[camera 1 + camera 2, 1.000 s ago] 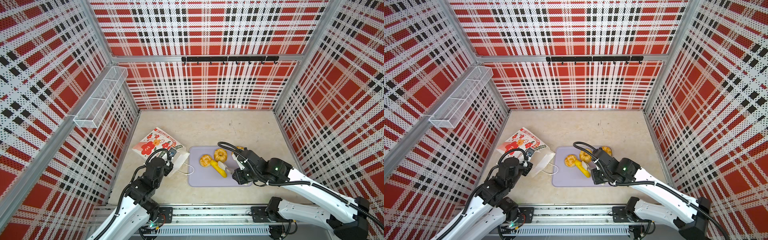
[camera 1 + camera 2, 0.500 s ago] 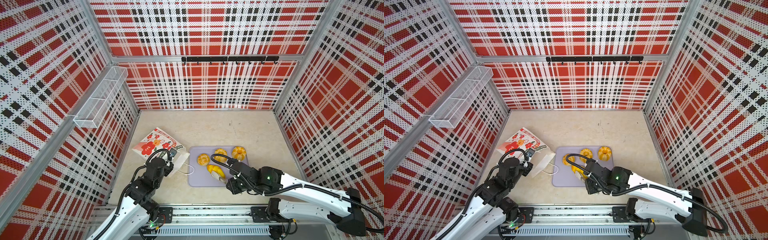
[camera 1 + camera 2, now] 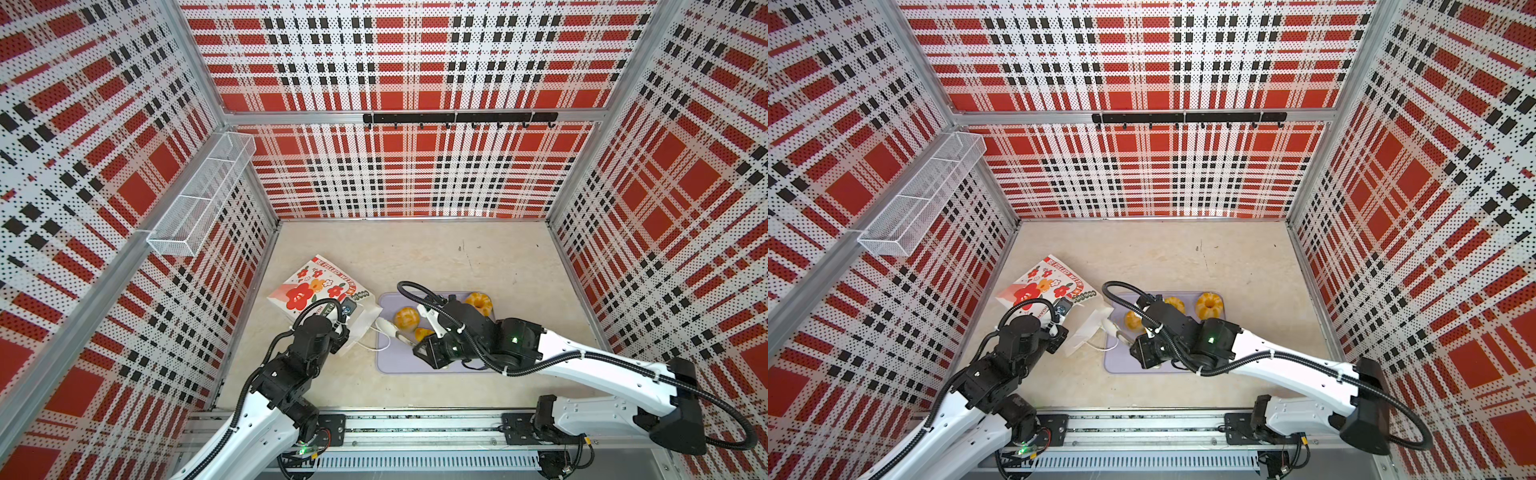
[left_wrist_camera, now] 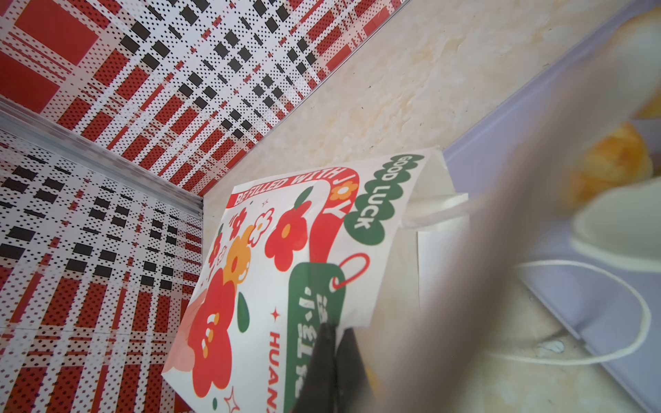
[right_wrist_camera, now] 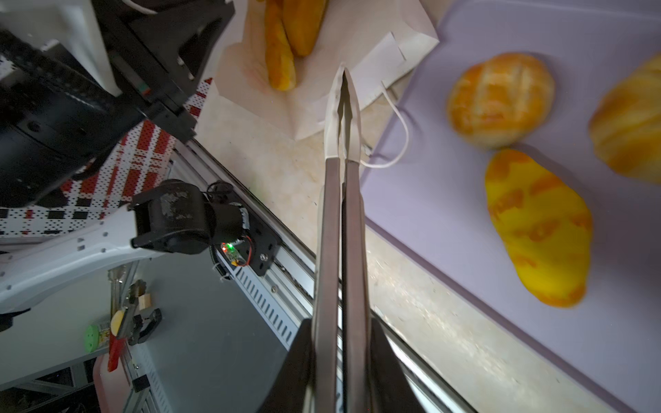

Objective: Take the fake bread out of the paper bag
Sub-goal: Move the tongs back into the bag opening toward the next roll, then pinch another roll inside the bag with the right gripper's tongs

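The paper bag [image 3: 316, 286] [image 3: 1042, 286] [image 4: 286, 250] lies on its side by the left wall, mouth toward the lavender tray. My left gripper [image 3: 345, 319] [image 4: 334, 330] is shut on the bag's upper mouth edge. My right gripper [image 3: 422, 349] [image 3: 1138, 347] [image 5: 339, 332] is shut on metal tongs [image 5: 339, 214]. Their white tips [image 3: 384, 326] are together, with nothing between them, at the bag's mouth. Two long loaves of fake bread [image 5: 286, 43] lie inside the bag. On the tray sit a roll [image 3: 405, 318] [image 5: 500, 100], a yellow loaf [image 5: 536, 229] and two ring buns [image 3: 478, 301] [image 3: 1209, 305].
The lavender tray [image 3: 390, 361] [image 3: 1117, 361] [image 5: 429, 178] lies flat right of the bag. A white cord handle [image 3: 374, 345] drapes over its left edge. A wire basket [image 3: 199, 199] hangs on the left wall and a hook rail [image 3: 457, 118] on the back wall.
My right arm has swung left across the tray, bringing the shut tongs to the bag's mouth. The left arm and the bag have stayed put.
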Controlling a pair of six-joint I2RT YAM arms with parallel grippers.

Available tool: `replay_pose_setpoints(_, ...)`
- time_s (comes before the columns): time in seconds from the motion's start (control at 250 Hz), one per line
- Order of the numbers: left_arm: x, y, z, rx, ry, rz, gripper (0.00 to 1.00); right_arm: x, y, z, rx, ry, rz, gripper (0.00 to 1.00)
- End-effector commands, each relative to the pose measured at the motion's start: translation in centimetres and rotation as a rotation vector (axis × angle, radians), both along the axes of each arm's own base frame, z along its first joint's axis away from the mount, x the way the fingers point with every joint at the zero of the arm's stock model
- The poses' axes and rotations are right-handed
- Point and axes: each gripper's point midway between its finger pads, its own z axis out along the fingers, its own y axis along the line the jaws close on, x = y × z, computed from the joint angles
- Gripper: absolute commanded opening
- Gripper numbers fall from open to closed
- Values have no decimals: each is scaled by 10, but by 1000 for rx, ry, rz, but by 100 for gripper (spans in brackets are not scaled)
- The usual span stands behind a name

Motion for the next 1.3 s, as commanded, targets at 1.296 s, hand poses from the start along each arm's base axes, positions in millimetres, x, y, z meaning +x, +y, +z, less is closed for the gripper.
replay_pose_setpoints(1.296, 5, -18, -14, 11, 68, -67, 0, 151, 122, -74, 67, -480, -63, 45)
